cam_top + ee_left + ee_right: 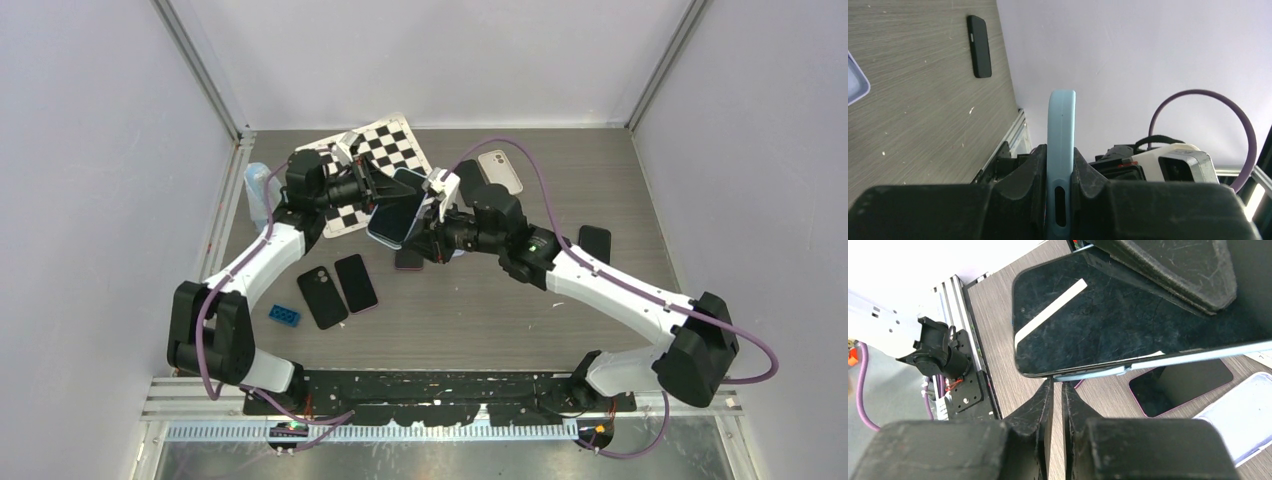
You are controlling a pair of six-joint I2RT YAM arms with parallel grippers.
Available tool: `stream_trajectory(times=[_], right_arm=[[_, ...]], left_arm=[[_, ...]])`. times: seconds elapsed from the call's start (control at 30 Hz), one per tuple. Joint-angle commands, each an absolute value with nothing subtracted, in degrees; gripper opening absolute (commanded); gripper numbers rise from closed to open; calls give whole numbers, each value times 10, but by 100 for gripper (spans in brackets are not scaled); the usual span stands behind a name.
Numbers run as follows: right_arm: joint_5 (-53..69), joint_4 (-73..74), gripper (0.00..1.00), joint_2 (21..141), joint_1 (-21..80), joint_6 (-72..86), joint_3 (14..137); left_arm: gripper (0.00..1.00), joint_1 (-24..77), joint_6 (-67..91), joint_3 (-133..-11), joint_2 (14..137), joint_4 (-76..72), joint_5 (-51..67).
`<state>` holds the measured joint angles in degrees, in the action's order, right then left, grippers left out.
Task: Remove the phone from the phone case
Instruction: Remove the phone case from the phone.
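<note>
Pale blue rubber rimmed the phone [398, 205] in the top view. It hung above the table [600, 330], between the two arms and not touching it. Its long axis ran from about one o'clock to seven o'clock, tilted, with the dark screen turned up and toward the right arm. The left hand [378, 192] met it from nine o'clock and the right hand [432, 213] from four o'clock. Two black phones [338, 290] lay flat on the table toward seven o'clock.

From the left wrist, the phone case [1061, 125] stood edge-on and upright. The left hand was clamped tight across its front and back, low on the edge.

From the right wrist, the right hand's fingers [1045, 405] were almost together, with only a sliver between them. Their tips sat just under the case's lip at twelve o'clock, but I could not tell whether they pinched that lip.

The likeliest trouble was the narrow tips skidding off the soft lip, since so little of it was offered to them. The left hand's squeeze across both faces probably also pinned the phone inside. If the phone did pop free, nothing below would catch it before the table.
</note>
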<state>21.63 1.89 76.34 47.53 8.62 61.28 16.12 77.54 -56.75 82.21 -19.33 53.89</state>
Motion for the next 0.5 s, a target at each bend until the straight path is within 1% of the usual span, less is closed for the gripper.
stream_trajectory(times=[0.0, 0.03, 0.1, 0.17, 0.23, 0.33, 0.47], right_arm=[[164, -60, 19, 731, 480, 102, 588], [164, -63, 22, 723, 479, 108, 581], [164, -71, 39, 702, 479, 125, 558], [170, -78, 47, 680, 479, 142, 543], [173, -87, 57, 659, 478, 161, 530], [184, -94, 61, 638, 476, 203, 526], [194, -118, 62, 624, 475, 251, 523]], left_arm=[[0, 169, 844, -568, 786, -206, 525], [0, 161, 844, -562, 783, -209, 514], [0, 149, 848, -548, 776, -219, 495], [0, 140, 860, -533, 770, -233, 475], [0, 134, 880, -515, 765, -259, 457], [0, 125, 928, -470, 747, -305, 405], [0, 124, 942, -437, 719, -294, 355]])
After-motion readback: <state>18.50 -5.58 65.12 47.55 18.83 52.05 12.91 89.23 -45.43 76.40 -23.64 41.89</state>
